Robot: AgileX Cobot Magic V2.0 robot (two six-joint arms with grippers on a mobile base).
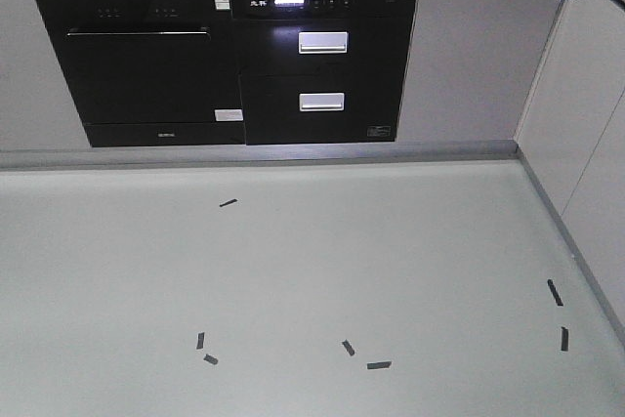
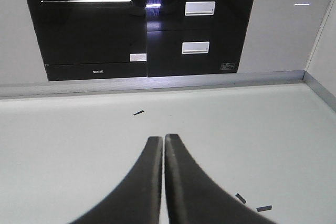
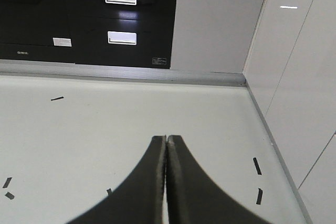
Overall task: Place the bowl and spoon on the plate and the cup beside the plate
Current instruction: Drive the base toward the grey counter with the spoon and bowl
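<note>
we find no bowl, spoon, plate or cup in any of the three views, so we cannot say where they are. nothing of the arrangement shows as done. in our judgement the task stands at its very start, with all of it left: the plate to be set out, the bowl and spoon put on it, and the cup stood beside it.

the left pincer (image 2: 164, 139) fills the near edge of the left wrist view, its two dark curved fingers pressed together at the tips and holding nothing. the right pincer (image 3: 167, 139) looks the same in the right wrist view, closed with nothing between its fingers. both hang above a pale grey surface (image 1: 312, 271).

short black tape marks (image 1: 228, 203) lie scattered on that surface: one far and left of centre, a pair near left, a pair near centre, and two at the near right.

past the far edge stands a black oven (image 1: 146, 56) on the left, with two black drawers (image 1: 322, 42) with white handles to its right. white cabinet doors (image 1: 586, 144) run along the right side.
</note>
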